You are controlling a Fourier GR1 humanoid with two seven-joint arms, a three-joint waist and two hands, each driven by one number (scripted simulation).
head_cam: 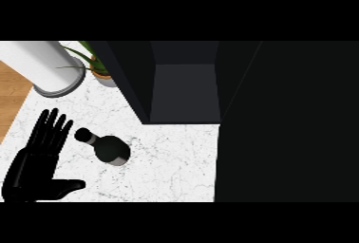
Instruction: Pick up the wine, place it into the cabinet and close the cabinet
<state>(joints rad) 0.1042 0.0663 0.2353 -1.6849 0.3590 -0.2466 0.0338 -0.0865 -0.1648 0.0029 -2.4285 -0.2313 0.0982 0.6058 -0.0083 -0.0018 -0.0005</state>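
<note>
Left hand (pixel 32 163) open beside wine (pixel 107 147); cabinet (pixel 184 90) open, dark inside.

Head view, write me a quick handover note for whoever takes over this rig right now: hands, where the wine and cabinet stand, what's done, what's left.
Left hand: open, fingers straight, resting at the view's lower left, holding nothing.
Right hand: not in view.
Wine bottle: standing on the marble counter, just right of the left hand, not touched.
Cabinet: open, dark interior bare as far as visible; its door stands open on the right.
Done: nothing yet.
Left: grasp the bottle, set it in the cabinet, close the door.
</note>
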